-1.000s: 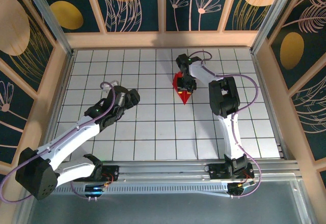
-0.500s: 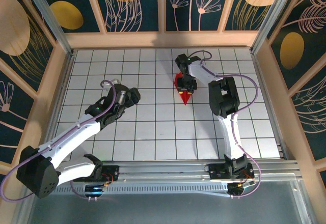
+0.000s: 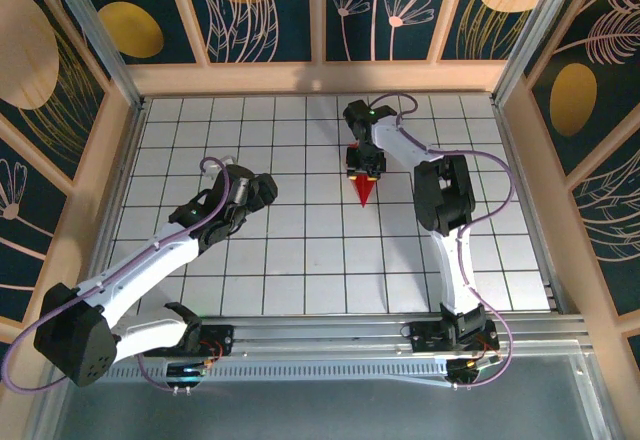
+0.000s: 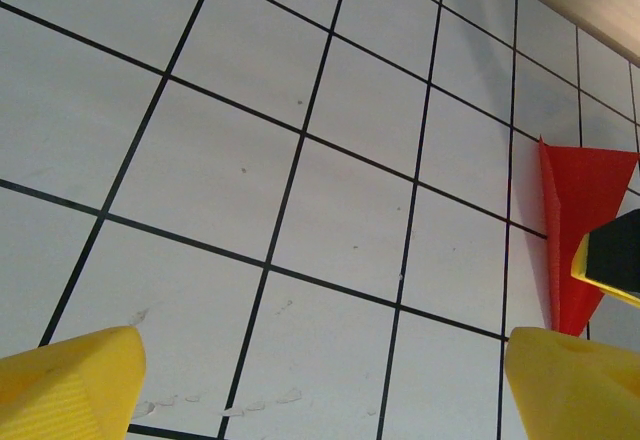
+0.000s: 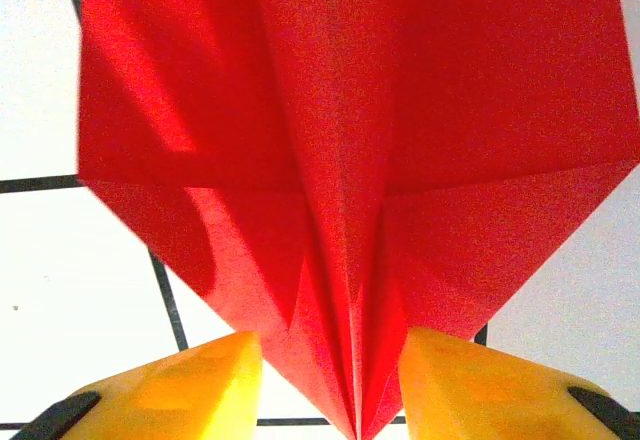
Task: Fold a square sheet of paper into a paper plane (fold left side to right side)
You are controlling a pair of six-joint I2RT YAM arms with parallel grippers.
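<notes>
Plane (image 3: pixel 362 190): likely light, flimsy; pinch centre crease (image 5: pixel 345 260). Right tool (image 5: pixel 330 345) straddles crease, grip unclear; left tool (image 4: pixel 320 370) spread, empty.

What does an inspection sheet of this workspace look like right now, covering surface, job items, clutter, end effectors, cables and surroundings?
Surface: white tiled table, black grid lines.
Job's things: red paper plane, folded, on the table.
Clutter: nothing seen.
End effectors: left end effector open, off the paper; right end effector straddles the plane's crease, grip unclear.
Cables: purple cables run along both arms.
Surroundings: wooden frame, dark floral panels.
</notes>
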